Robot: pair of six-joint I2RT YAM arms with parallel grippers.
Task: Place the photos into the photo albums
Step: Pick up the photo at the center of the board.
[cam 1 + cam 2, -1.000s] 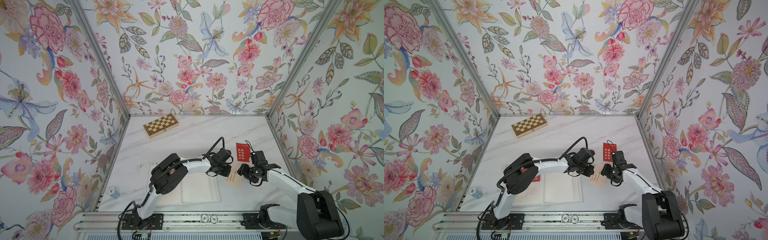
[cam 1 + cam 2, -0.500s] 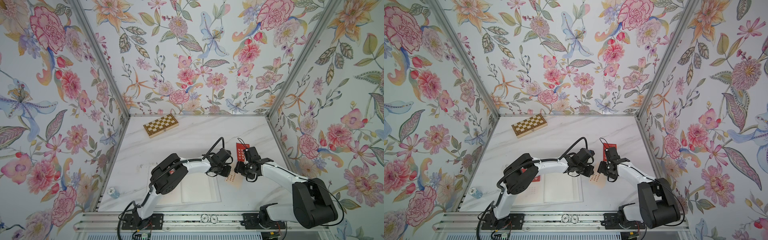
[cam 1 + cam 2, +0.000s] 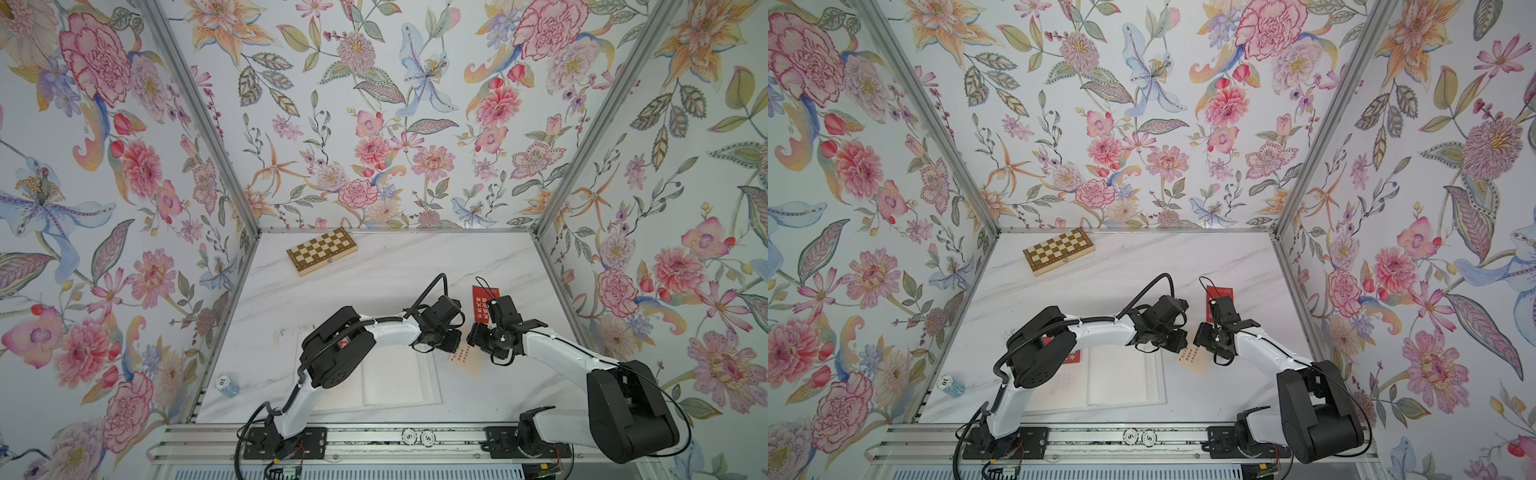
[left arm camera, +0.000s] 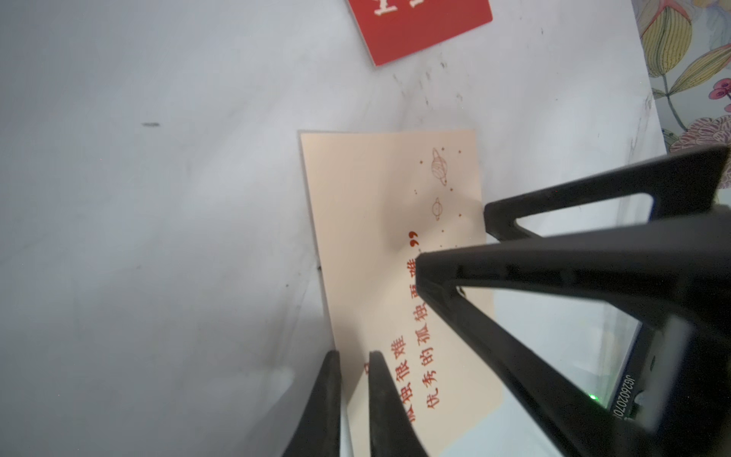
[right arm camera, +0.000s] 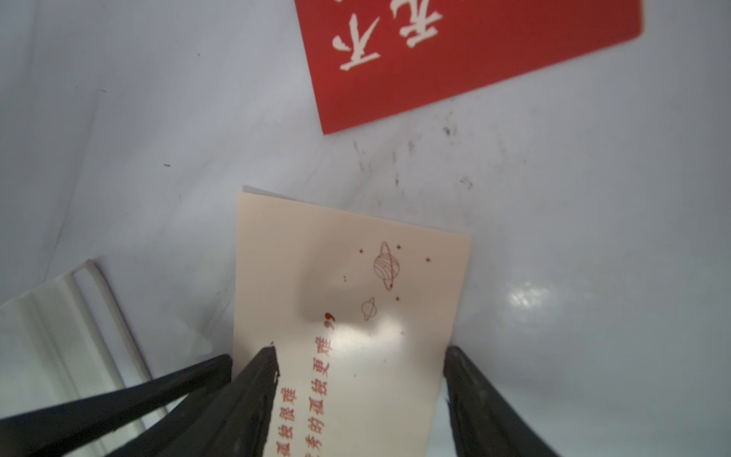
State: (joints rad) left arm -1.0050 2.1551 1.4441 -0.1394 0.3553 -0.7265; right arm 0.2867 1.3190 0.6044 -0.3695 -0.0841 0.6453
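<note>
Photo album [image 3: 399,382] lies open nearest my base. Just beside its far corner, my left pincer [image 4: 352,387] is clenched on the cream photo [image 4: 379,221] edge. My right pincer [image 5: 362,356] stands released, straddling it. Step in hand: pickup. Next: a square regrip, then sleeve insertion. Within the last second, my right pincer has advanced from beside the red photo [image 5: 455,59].

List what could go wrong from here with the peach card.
The left end effector grips the peach card only at its edge, so it may slip or bend. The open right end effector sits over the same card. The two are very close and could collide.
</note>
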